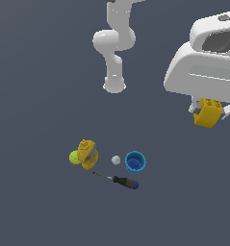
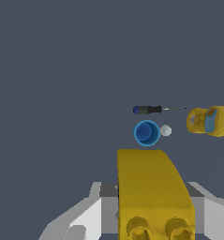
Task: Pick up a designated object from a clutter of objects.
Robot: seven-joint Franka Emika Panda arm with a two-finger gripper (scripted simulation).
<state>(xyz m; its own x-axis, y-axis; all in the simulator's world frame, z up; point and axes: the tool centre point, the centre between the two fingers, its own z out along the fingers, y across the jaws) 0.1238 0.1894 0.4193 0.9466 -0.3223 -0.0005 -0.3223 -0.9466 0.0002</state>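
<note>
A white gripper [image 1: 209, 111] grips a yellow-orange brick [image 1: 207, 114] by its flat sides, raised well above the cup [image 1: 135, 162], screwdriver [image 1: 121, 181] and ball [image 1: 75, 157] on the floor. The brick looks light, rigid and probably slick, so its flat sides suit the grip. It sits between the visible fingertips, and the exterior view's right edge crops the arm.

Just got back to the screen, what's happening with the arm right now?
The gripper is shut on the yellow-orange toy brick and holds it in the air, well clear of the floor, toward the exterior view's right. The rest of the clutter lies below: the blue cup, the tiny white ball, the screwdriver, the rounded yellow-orange lump and the yellow-green ball touching it.
</note>
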